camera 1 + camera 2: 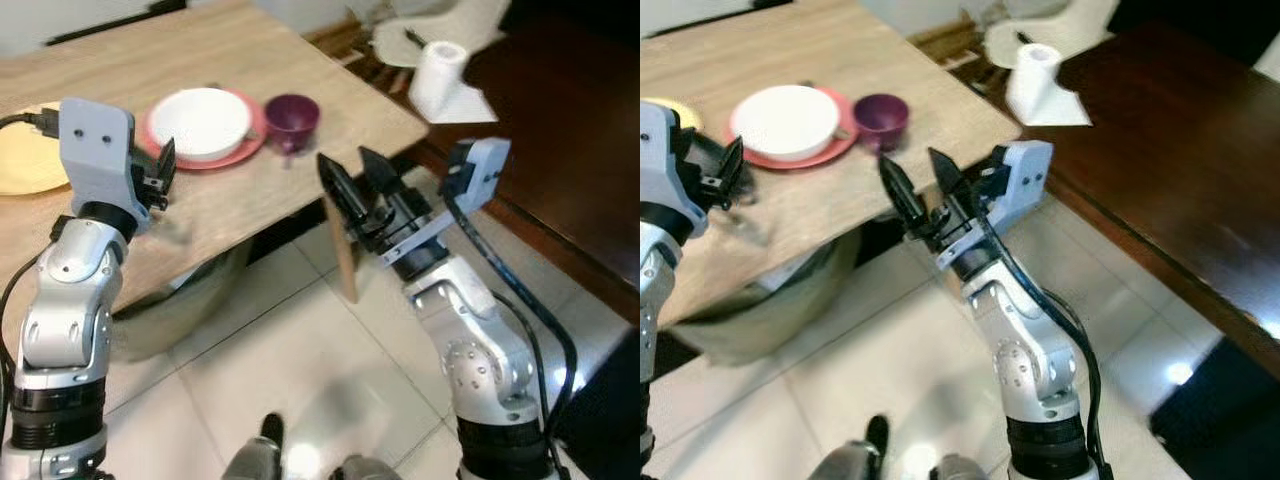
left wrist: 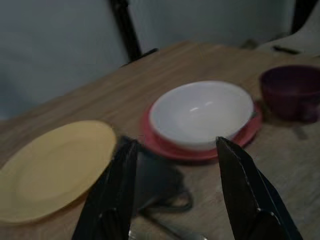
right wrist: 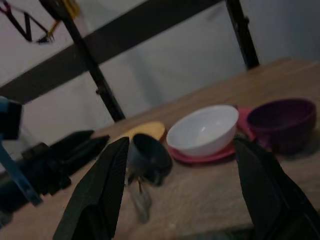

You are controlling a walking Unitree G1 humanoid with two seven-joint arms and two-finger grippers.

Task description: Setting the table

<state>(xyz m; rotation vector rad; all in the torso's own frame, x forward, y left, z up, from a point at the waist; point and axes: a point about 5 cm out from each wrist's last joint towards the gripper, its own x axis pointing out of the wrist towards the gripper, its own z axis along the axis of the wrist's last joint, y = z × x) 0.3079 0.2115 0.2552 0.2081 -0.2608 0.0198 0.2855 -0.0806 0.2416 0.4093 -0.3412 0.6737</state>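
White bowl [image 1: 200,122] sits on a red plate [image 1: 240,150] on the wooden worktop [image 1: 250,200], purple cup [image 1: 292,119] beside it, yellow plate [image 1: 25,165] further left. Left gripper [image 2: 175,165] hovers above the worktop, jaws spread; right gripper [image 1: 350,180], jaws spread, hangs off its edge. A paper roll [image 1: 437,75] stands on a dark table [image 1: 560,150].

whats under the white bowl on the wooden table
The white bowl sits on a round red plate, whose rim shows around it on the light wooden table. The plate's middle is covered by the bowl.
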